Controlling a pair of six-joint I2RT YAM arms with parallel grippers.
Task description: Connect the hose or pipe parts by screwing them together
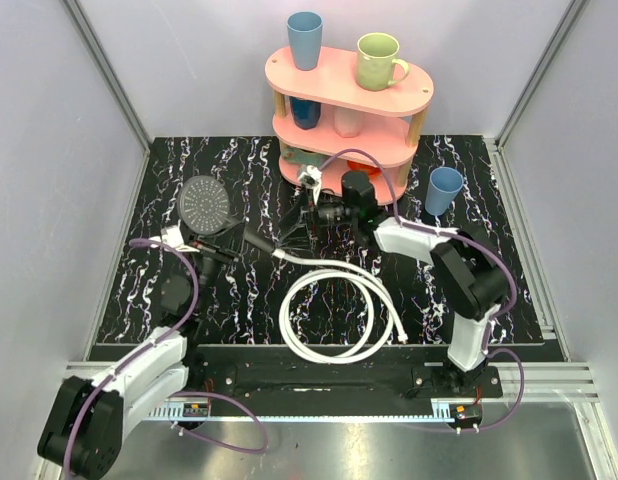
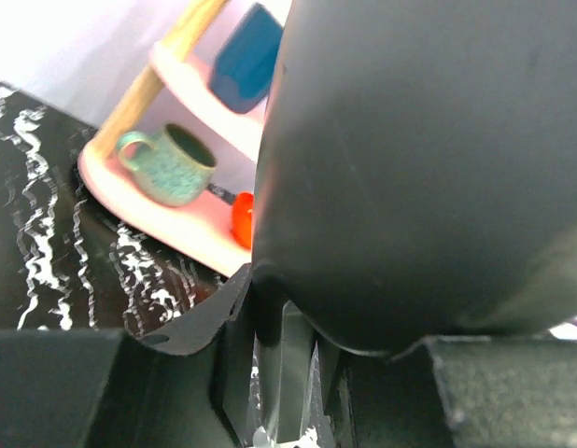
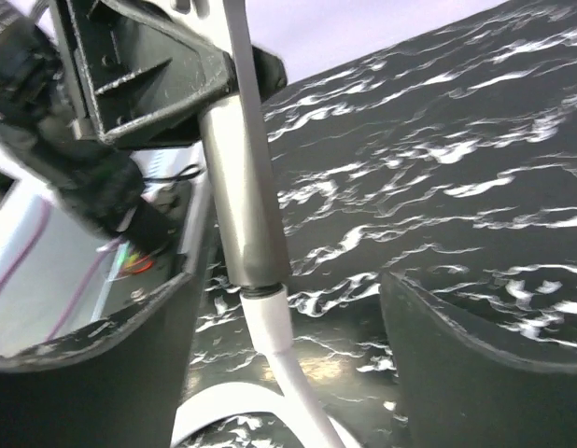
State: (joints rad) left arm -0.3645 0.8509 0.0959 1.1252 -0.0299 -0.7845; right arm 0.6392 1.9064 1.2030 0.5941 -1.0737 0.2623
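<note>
Left gripper (image 1: 211, 247) clamps shower head (image 1: 204, 203); right gripper (image 3: 293, 280) straddles hose (image 3: 267, 327) loosely.

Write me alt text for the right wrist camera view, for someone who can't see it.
The right gripper is open, with a finger on either side of the white fitting at the end of the white hose. The fitting points up toward the left gripper. The black marbled table lies behind.

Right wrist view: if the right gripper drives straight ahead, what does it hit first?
Probably the white end fitting of the white hose, which crosses the gap between the fingers of the open right gripper. Behind it sits the left gripper, gripping the shower head; depth unclear.
</note>
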